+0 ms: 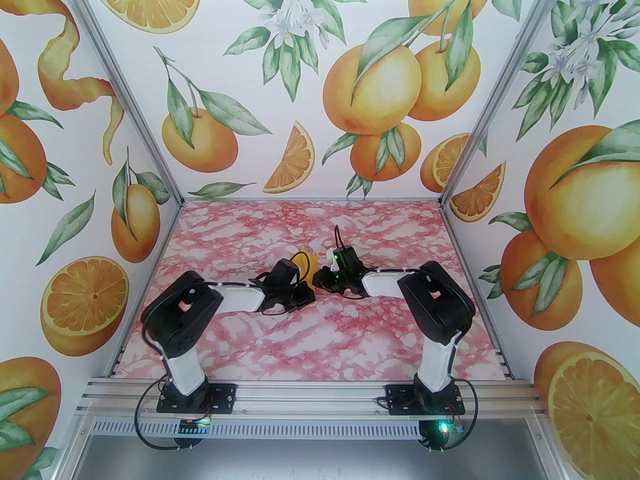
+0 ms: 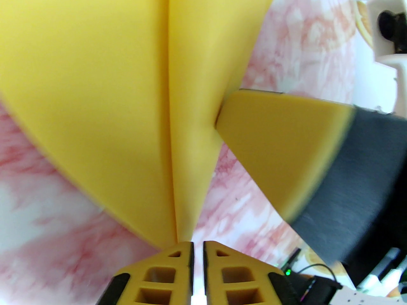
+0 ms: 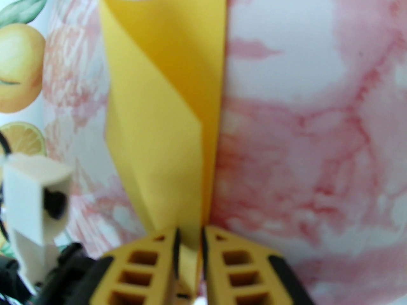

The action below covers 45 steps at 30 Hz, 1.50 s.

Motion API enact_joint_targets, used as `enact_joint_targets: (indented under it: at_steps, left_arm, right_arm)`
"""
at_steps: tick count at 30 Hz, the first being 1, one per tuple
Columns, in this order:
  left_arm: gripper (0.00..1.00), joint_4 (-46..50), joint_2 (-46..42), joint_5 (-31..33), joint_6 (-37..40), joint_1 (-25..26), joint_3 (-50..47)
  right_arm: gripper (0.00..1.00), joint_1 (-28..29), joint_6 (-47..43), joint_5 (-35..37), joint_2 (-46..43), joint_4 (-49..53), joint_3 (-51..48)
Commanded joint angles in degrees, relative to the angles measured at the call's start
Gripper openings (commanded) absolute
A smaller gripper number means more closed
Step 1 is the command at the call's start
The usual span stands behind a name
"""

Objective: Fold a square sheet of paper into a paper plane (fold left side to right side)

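The yellow sheet of paper [image 1: 311, 264] is on the table between the two arms, folded to a narrow paper-plane shape. In the left wrist view the paper [image 2: 95, 91] shows a lengthwise crease and tapers to a point at my left gripper [image 2: 198, 249]. Its jaws stand a slit apart, and the gap looks bare. A right fingertip [image 2: 279, 145] presses the paper's right edge. In the right wrist view the paper [image 3: 159, 138] runs down between the fingers of my right gripper [image 3: 189, 233], which is shut on it. Seen from above, the left gripper [image 1: 306, 294] and right gripper [image 1: 319, 280] nearly touch.
The pink marbled table [image 1: 320, 338] is enclosed by walls [image 1: 320, 93] printed with oranges and by aluminium posts. The left wrist's white camera housing [image 3: 31, 195] sits close beside the right gripper, and the right wrist's housing [image 2: 388, 27] is close to the left.
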<state>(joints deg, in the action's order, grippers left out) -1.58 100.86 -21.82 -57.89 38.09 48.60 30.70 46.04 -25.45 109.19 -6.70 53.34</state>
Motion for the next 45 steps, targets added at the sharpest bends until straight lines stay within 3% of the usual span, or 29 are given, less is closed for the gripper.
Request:
enact_joint_targets:
  at_steps: [1, 8, 21, 27, 33, 45]
  left_arm:
    - [0.16, 5.86, -4.88, 1.83, 5.04, -2.09, 4.39]
    - [0.16, 7.39, -1.35, -0.41, 10.06, -6.21, 10.02]
    - [0.16, 8.69, 10.38, -2.55, 14.53, -7.74, 20.29]
    - [0.16, 9.3, 7.31, -0.13, 16.25, -8.81, 18.58]
    - [0.07, 9.87, 2.69, 2.42, 17.42, -11.85, 14.47]
    - [0.04, 8.53, 8.26, 1.15, 16.39, -11.92, 10.46]
  right_arm:
    - [0.2, 1.45, -0.66, -0.11, 2.25, 5.03, -1.84]
    - [0.2, 1.39, -0.95, 0.11, 2.26, 5.29, -1.75]
    - [0.2, 1.73, -1.13, 0.3, 2.74, 5.98, -1.22]
    - [0.2, 1.81, -1.65, 0.25, 2.9, 6.74, -0.39]
    - [0.2, 1.9, -2.06, 0.59, 2.83, 7.89, 0.26]
    - [0.2, 2.96, -4.35, 3.25, 4.29, 16.88, 5.47]
